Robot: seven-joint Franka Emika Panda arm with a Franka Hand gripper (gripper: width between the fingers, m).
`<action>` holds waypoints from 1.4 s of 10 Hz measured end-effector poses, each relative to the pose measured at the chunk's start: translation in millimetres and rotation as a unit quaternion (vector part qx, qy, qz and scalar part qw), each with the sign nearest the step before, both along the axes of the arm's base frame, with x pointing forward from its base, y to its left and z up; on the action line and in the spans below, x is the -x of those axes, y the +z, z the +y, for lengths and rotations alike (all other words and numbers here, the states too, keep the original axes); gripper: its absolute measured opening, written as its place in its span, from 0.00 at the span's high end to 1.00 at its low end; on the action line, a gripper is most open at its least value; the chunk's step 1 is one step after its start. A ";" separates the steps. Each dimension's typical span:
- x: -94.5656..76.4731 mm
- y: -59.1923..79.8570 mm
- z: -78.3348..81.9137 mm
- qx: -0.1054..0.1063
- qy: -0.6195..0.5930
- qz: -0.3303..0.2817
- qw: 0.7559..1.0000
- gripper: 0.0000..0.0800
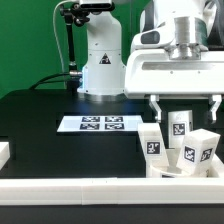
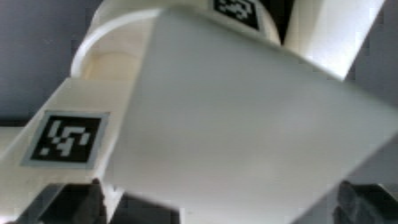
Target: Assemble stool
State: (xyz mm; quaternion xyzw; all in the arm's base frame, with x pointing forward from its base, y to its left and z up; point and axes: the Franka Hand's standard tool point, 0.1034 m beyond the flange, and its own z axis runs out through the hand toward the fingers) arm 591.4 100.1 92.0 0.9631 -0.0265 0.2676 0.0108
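White stool parts with black-and-white tags are clustered at the exterior view's right, near the front rail. One leg [image 1: 180,122] stands upright in the middle, a smaller leg [image 1: 152,140] is to its left, and a third piece [image 1: 197,151] leans in front. My gripper [image 1: 185,108] hangs just above the upright leg, open, with its fingers [image 1: 153,106] spread wide on either side of it and apart from it. In the wrist view a big white block [image 2: 231,120] fills the picture between the dark fingertips [image 2: 71,205]; a tag [image 2: 68,135] shows on a part beside it. I can make out the round seat low beneath the legs.
The marker board [image 1: 97,124] lies flat on the black table [image 1: 50,115] at mid-left. The arm's white base [image 1: 100,65] stands behind it. A long white rail [image 1: 80,190] runs along the front edge, and another piece of rail [image 1: 5,152] sits at the left.
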 end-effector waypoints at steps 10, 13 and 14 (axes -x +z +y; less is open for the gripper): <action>-2.0 29.6 -36.4 -0.040 -0.042 0.101 0.993 0.19; 2.1 31.4 -33.9 -0.085 -0.097 0.213 0.969 0.19; 1.7 32.0 -35.7 -0.085 -0.090 0.241 0.963 0.19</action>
